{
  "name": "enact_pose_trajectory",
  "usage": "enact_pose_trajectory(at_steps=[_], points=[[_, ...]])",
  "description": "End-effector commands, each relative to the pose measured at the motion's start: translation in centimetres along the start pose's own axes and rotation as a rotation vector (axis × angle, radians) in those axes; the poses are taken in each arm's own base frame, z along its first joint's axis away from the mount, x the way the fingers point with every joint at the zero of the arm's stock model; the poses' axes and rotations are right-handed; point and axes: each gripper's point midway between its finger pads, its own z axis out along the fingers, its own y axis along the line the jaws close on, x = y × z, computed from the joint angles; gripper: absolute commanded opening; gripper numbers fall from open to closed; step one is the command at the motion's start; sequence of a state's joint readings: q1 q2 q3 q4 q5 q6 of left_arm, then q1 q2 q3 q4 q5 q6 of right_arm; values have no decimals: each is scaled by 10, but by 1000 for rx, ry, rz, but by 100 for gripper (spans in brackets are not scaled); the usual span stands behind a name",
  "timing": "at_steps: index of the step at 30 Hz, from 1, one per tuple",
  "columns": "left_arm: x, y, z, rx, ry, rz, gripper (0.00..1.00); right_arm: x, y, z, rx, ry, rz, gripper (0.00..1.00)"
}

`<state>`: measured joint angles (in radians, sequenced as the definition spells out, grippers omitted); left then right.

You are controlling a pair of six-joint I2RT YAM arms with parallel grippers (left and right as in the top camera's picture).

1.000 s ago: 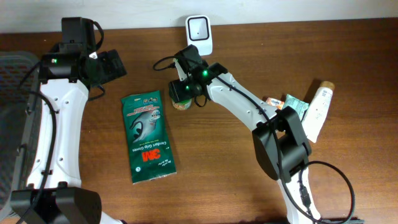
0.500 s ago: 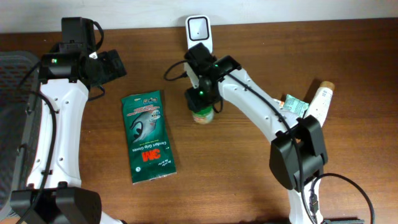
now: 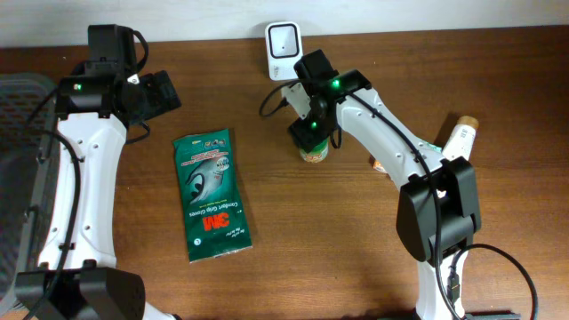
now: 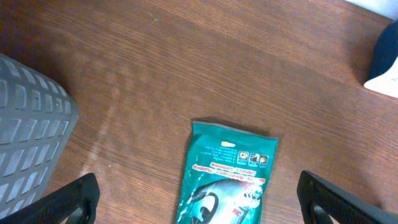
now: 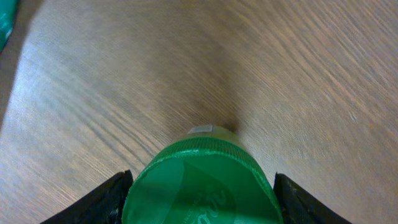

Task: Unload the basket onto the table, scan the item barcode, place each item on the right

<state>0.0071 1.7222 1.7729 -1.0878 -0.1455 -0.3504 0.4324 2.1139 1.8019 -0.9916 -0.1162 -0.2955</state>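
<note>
2 arms at the table, 1 at work. grips the small jar (image 3: 313, 156) by its green lid (image 5: 202, 186) with the right gripper (image 3: 311, 135), fingers (image 5: 112, 196) pressed against either side of the lid, so clamped on it rather than loose. holds the jar upright just in front of the white scanner (image 3: 284, 43), near it but apart, base at or just over the wooden table (image 3: 356, 258); cannot tell which. leaves the left gripper (image 3: 163, 92) idle, jaws wide apart with nothing between them, off to the side of the green glove packet (image 3: 213, 196) and not touching it. for a clean scan, probably needs the label side turned toward the scanner window, not the lid: rotate slowly at the wrist, keep the squeeze steady, bring the jar no closer than needed, and pause with the barcode square to the window. cannot see the barcode in any view, so expect some hunting. watch for slip with a hold on the lid alone.
</note>
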Motion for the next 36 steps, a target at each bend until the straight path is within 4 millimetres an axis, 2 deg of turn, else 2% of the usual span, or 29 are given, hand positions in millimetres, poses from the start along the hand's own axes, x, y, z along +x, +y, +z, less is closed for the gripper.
enact_pose_trajectory(at_steps=[1, 6, 10, 11, 15, 17, 20, 21, 22, 25, 29, 35, 36], points=[[-4, 0, -4, 6, -12, 11, 99, 2, 32, -1, -168, -63, -262, 65], [-4, 0, -4, 6, -13, 11, 99, 6, 34, 4, -179, -71, -378, 66], [-4, 0, -4, 6, -13, 11, 99, 6, 34, 4, -175, -73, -406, 83], [-4, 0, -4, 6, -12, 11, 99, 5, 33, 2, -174, -75, -388, 84], [-4, 0, -4, 6, -13, 11, 99, -11, 31, -16, -165, -91, -151, 95], [-4, 0, -4, 6, -13, 11, 99, -23, 29, -34, -164, -105, 23, 98], [-4, 0, -4, 6, -13, 11, 99, -34, 27, -45, -173, -116, 301, 98], [-4, 0, -4, 6, -13, 11, 99, -34, 27, -44, -176, -106, 399, 98], [-4, 0, -4, 6, -13, 11, 99, -27, 18, -37, -123, -75, 532, 98], [-4, 0, -4, 6, -13, 11, 99, 4, -9, -22, 75, -8, 863, 98], [-4, 0, -4, 6, -13, 11, 99, 3, -9, -10, 65, -24, 883, 98], [-4, 0, -4, 6, -13, 11, 99, -6, -1, -8, 25, -48, 869, 99], [-4, 0, -4, 6, -13, 11, 99, -8, 1, -8, 22, -54, 862, 95]])
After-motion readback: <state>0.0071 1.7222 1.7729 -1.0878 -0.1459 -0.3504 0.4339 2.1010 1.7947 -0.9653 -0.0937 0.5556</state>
